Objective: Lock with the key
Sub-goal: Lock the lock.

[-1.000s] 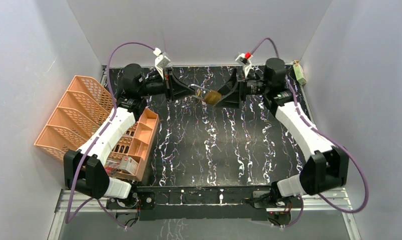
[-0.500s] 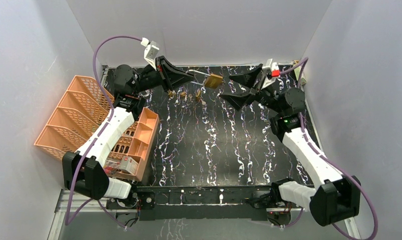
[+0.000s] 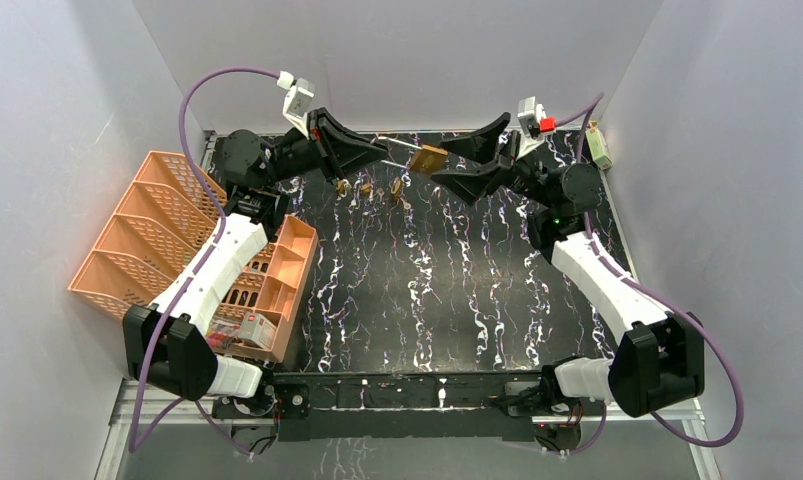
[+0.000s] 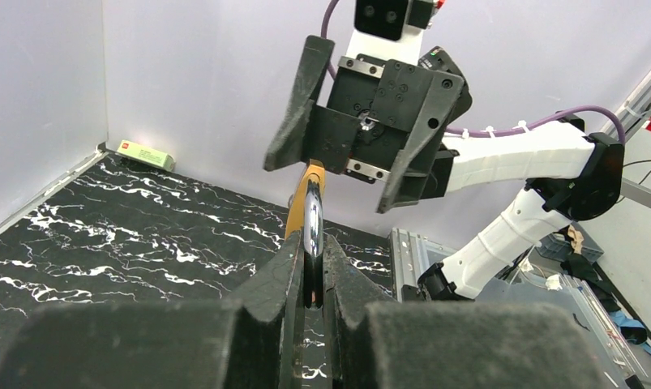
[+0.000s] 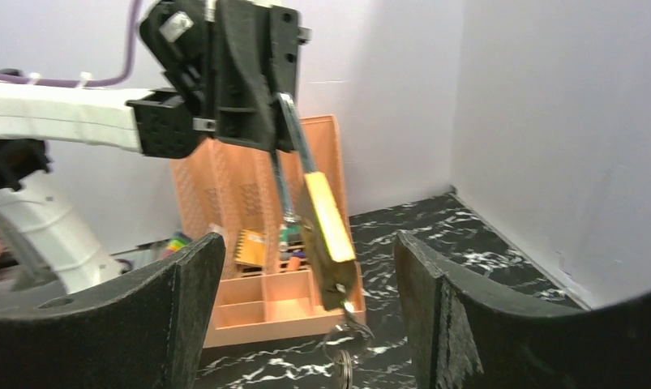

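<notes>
We begin at the left, where an orange perforated plastic organiser basket (image 3: 142, 235) stands well outside the left fingers and plays no part. The left gripper (image 3: 382, 152) is raised above the black marbled table (image 3: 427, 290). Its fingers (image 4: 283, 267) are pinched narrow on the curved chrome shackle (image 4: 312, 223) of a rectangular brass padlock (image 3: 427, 159). The lock body juts beyond the fingertips, in the air, towards the other arm. Beneath those fingers three small brass pieces (image 3: 365, 188) lie on the table; we cannot tell what they are. The right gripper (image 3: 443, 162) faces the lock with its fingers (image 5: 188, 275) spread wide, one on each side of the body and, as far as we can see, touching neither face. From the lock's end nearest the right fingers hangs a metal key ring (image 5: 344, 362). We therefore judge that the key sits in the keyhole, though the key itself is too small to confirm. We judge the padlock heavy for its size, rigid and smooth-sided, apt to pivot in the shackle grip. The key is likely thin and light, and is best pinched flat across its head, close under the body. A small green box (image 3: 600, 146) lies beyond the right fingers.
</notes>
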Tool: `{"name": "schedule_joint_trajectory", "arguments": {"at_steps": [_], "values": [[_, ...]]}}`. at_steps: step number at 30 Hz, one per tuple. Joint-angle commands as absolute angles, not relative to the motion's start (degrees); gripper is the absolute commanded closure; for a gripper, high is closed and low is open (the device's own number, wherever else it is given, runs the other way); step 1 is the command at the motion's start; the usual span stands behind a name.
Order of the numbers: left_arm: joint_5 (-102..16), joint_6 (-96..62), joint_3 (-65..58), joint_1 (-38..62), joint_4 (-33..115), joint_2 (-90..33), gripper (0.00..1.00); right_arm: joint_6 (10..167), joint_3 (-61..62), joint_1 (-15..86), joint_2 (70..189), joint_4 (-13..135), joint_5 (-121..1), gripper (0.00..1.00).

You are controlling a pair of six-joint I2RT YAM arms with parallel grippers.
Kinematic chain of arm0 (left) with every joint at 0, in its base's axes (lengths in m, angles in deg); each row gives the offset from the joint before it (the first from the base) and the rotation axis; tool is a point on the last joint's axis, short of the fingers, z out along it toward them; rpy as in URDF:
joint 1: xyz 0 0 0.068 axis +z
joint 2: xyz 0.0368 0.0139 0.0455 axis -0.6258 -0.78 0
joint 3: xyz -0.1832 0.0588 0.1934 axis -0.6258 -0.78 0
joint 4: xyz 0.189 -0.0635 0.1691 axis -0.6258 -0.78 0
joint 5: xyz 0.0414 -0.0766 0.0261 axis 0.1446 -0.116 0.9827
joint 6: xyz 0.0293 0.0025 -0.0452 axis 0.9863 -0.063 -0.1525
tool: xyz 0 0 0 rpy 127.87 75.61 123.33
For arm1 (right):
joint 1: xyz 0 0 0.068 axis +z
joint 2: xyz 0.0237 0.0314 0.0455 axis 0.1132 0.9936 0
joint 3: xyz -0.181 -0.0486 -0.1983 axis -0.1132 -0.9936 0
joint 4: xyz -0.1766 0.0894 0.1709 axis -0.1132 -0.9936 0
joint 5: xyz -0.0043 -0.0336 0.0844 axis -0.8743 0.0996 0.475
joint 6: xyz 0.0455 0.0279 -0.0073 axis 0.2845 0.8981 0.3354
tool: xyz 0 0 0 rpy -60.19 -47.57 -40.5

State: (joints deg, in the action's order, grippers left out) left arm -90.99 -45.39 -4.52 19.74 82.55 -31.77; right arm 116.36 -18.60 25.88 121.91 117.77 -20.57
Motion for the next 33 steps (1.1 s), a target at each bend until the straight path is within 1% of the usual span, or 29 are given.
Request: {"name": "schedule_joint_trajectory", "arguments": {"at_steps": [1, 2, 4, 5, 7, 9, 10, 13, 15, 16, 17, 19, 20, 21, 22, 24, 33], "values": [[-89.7, -45.2, -1.0, 19.9, 88.5, -28.2, 1.00, 120.2, -14.8, 27.4, 121.0, 122.6, -17.4, 0.21], [-89.8, -45.3, -0.8, 19.9, 88.7, -28.3, 1.00, 120.4, -14.4, 27.7, 121.1, 122.2, -17.6, 0.26], [-89.8, -45.6, -0.6, 19.9, 89.1, -28.4, 1.00, 120.7, -13.2, 28.3, 121.9, 121.1, -17.1, 0.39], [-89.7, -45.6, -0.8, 19.9, 89.3, -28.3, 1.00, 121.2, -12.1, 28.6, 122.5, 120.6, -16.7, 0.49], [-89.9, -45.5, -1.0, 19.9, 89.5, -28.2, 1.00, 121.9, -10.7, 29.2, 124.0, 120.7, -15.2, 0.66], [-90.2, -45.6, -1.5, 19.9, 89.6, -28.0, 1.00, 123.5, -8.9, 29.7, 125.5, 121.5, -14.2, 0.91], [-90.6, -45.7, -1.6, 19.9, 89.6, -27.8, 1.00, 124.3, -8.4, 29.8, 126.0, 122.3, -13.9, 1.00], [-91.9, -46.2, -1.7, 19.9, 89.0, -27.5, 1.00, 124.8, -8.2, 29.8, 125.7, 123.1, -14.5, 1.00], [-92.8, -44.7, -1.2, 19.9, 85.8, -27.0, 1.00, 122.4, -7.1, 29.6, 124.4, 118.3, -14.5, 1.00], [-93.6, -43.4, -0.5, 19.9, 83.3, -26.7, 0.97, 120.3, -6.0, 29.4, 123.9, 113.9, -13.6, 1.00], [-94.4, -41.6, 0.4, 20.1, 79.8, -26.4, 0.83, 118.1, -4.6, 29.2, 123.5, 109.6, -12.4, 1.00], [-94.9, -36.9, 2.1, 20.2, 72.0, -25.5, 0.50, 116.0, -2.5, 28.2, 123.1, 103.9, -9.5, 1.00], [-94.7, -34.6, 2.9, 20.3, 68.7, -25.0, 0.41, 115.9, -1.5, 27.5, 123.2, 102.3, -7.8, 1.00], [-94.2, -32.6, 3.5, 20.5, 66.0, -24.4, 0.35, 116.1, -0.5, 26.8, 123.5, 100.8, -5.8, 1.00], [-93.6, -31.3, 3.8, 20.8, 63.8, -23.7, 0.31, 116.7, 0.7, 26.4, 124.1, 100.0, -3.6, 1.00], [-92.9, -29.6, 4.0, 21.6, 61.7, -22.7, 0.28, 118.6, 3.0, 25.6, 125.6, 99.7, 0.4, 1.00], [-96.3, -25.9, 6.8, 22.8, 51.2, -23.8, 0.27, 124.4, 7.9, 25.2, 128.2, 103.1, 5.4, 1.00]]}}
